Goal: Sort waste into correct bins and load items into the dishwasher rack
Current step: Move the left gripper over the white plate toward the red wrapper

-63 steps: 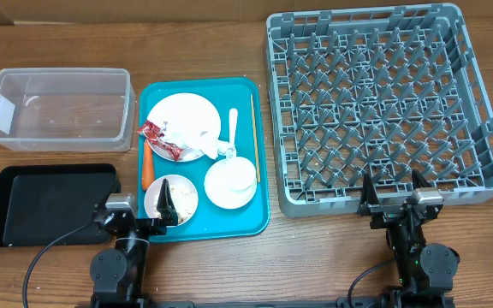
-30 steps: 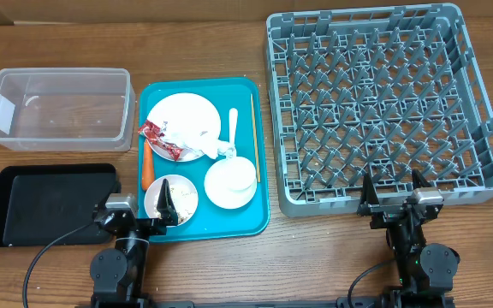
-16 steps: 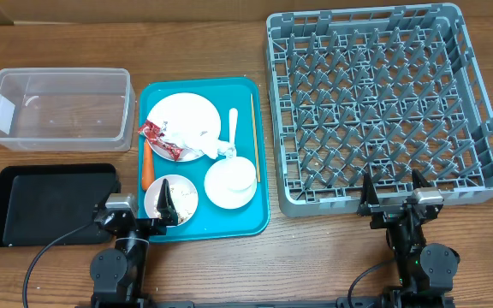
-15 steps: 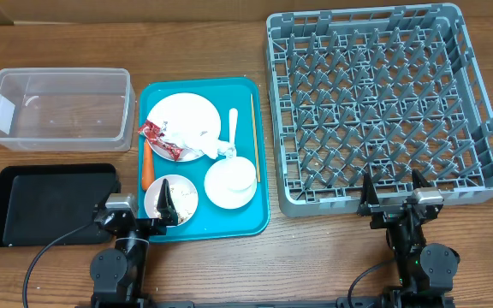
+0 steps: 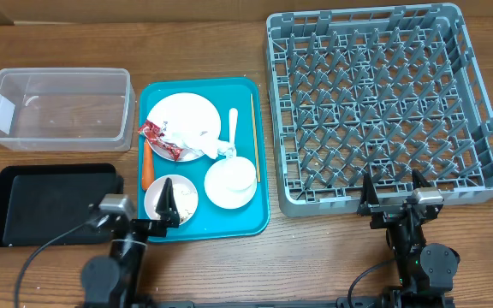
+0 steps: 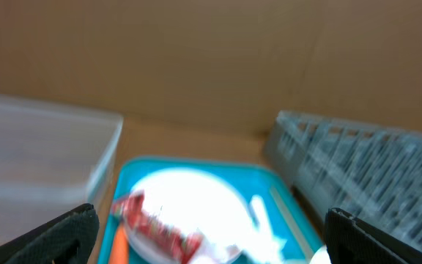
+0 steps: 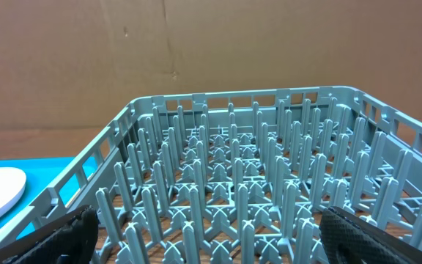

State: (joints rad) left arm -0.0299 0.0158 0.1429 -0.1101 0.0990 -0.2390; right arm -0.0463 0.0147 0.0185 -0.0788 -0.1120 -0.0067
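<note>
Both are held open and empty: left hand [image 6: 211,220], right hand [image 7: 209,220]. The red snack wrapper [image 5: 161,141], centre-left, is best pinched at its left end, off the white round plate [image 5: 182,111].

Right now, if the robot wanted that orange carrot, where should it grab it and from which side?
Grip the carrot at its bare middle, probably from straight above, closing across its narrow width. It lies flat along the teal tray's left rim, its far end by the red wrapper.
</note>
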